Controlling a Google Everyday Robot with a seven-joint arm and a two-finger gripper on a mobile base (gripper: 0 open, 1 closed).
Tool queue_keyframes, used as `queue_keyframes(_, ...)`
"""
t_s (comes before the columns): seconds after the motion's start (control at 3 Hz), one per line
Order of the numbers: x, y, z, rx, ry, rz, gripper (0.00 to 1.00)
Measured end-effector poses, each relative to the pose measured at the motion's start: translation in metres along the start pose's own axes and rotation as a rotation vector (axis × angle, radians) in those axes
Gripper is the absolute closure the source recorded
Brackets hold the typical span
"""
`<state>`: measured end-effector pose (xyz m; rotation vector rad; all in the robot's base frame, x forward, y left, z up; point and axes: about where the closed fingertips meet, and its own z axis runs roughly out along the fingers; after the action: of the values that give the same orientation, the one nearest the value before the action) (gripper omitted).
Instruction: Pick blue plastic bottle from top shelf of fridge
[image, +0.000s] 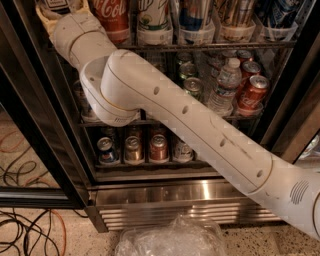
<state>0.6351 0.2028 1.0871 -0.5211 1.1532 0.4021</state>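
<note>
Arm runs from lower right up to the top left, across the open front of the fridge. End effector sits at the far left end of the top shelf, mostly cut off by the upper edge of the view. I cannot tell its state, open or closed. White wrist section just below it points up and left into that corner.

Blue plastic bottle: I see only a tan-brown lower part and a strip of white label with dark lettering, in the leftmost slot of the top shelf, right against the end effector. I can't tell whether it is gripped or just touched.

Red Coca-Cola bottle is next slot to the right, just beside the wrist. More tall bottles stand in clear holders along the rest of that shelf, tops out of view.

Middle rack: small water bottle on the right, red cans just beside it, partly behind the arm. Bottom rack: row of cans under the elbow joint.

Floor: cables at left, crumpled clear plastic bag in front of the steel louvred base.
</note>
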Motion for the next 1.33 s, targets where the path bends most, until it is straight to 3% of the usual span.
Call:
queue_keyframes(0.67,-0.028,-0.003,-0.004,0.004,-0.109,-0.146,1.00)
queue_keyframes(1.33,-0.044,-0.002,-0.010,0.005,-0.163,-0.239,1.00)
